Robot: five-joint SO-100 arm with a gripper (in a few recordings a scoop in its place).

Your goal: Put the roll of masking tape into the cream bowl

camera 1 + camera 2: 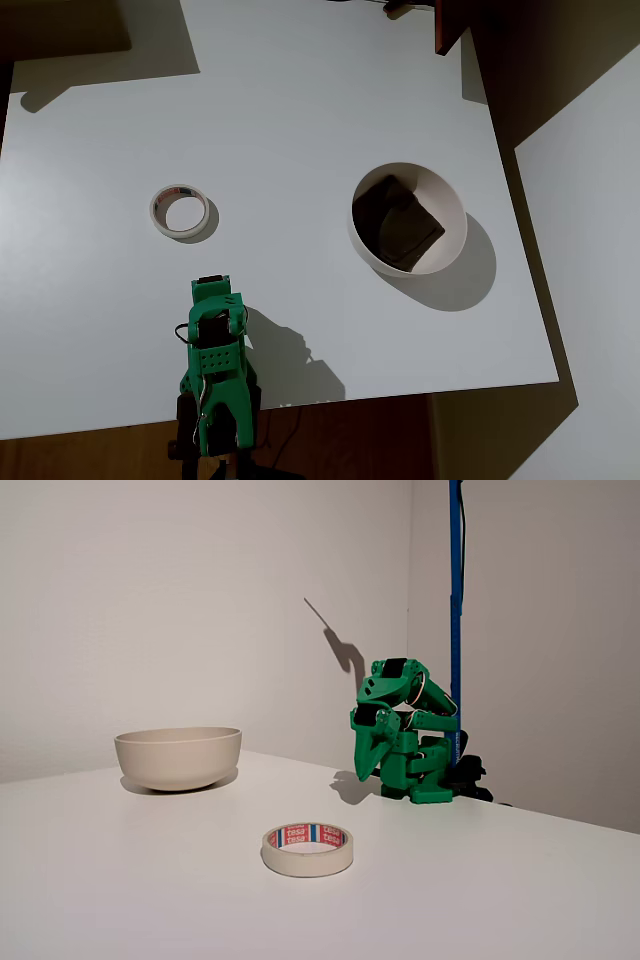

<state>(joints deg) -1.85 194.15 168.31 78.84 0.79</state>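
Trouble could start at the pickup: the small cream-white masking tape roll (308, 849) lies flat on the white table (300, 120), apart from the folded green two-finger gripper (368, 765), whose fingers look closed together. A shallow grip might skid it. The large cream bowl (455, 215) sits farther off sideways.

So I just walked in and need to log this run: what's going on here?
Nothing is being handled at this moment. The green arm sits folded at the table's edge, its gripper pointing down at the table and holding nothing; its jaws are closed. The roll of masking tape lies flat on the white table, apart from the arm. The cream bowl stands upright further along, with no tape in it.
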